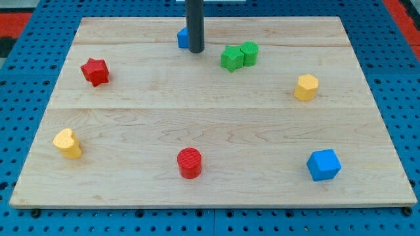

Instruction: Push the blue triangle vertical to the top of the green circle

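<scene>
The blue triangle [182,37] sits near the view's top, left of centre, mostly hidden behind my rod. My tip [195,50] rests on the board, touching the triangle's right side. The green circle [249,53] stands to the right of my tip, at about the same height in the view. A green star [231,58] touches the green circle's left side, between my tip and the circle.
A red star [95,71] lies at the left. A yellow hexagon [306,87] lies at the right. A yellow heart [67,143] is at lower left, a red cylinder [189,162] at bottom centre, a blue cube [323,164] at lower right. The wooden board [210,118] has edges all round.
</scene>
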Robot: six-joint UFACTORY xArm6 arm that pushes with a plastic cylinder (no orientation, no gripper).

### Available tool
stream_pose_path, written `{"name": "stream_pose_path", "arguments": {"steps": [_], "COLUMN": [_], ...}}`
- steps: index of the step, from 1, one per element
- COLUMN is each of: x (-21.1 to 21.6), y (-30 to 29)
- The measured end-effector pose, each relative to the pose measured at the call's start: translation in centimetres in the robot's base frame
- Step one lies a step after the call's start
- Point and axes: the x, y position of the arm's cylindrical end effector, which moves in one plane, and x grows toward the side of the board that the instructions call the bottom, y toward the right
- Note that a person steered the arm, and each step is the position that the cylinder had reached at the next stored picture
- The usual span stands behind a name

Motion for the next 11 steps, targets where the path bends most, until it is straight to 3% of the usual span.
{"name": "stream_pose_path", "arguments": {"steps": [1, 3, 4, 5, 6, 7, 8, 9, 10, 11], "x": [-4.2, -4.8, -4.7, -8.0, -8.0, -8.1, -8.1, -7.9, -6.6, -7.0], "y": [-0.5, -17.3, -16.6, -26.2, -26.2, -24.6, -14.2, 0.8, 7.6, 3.1]}}
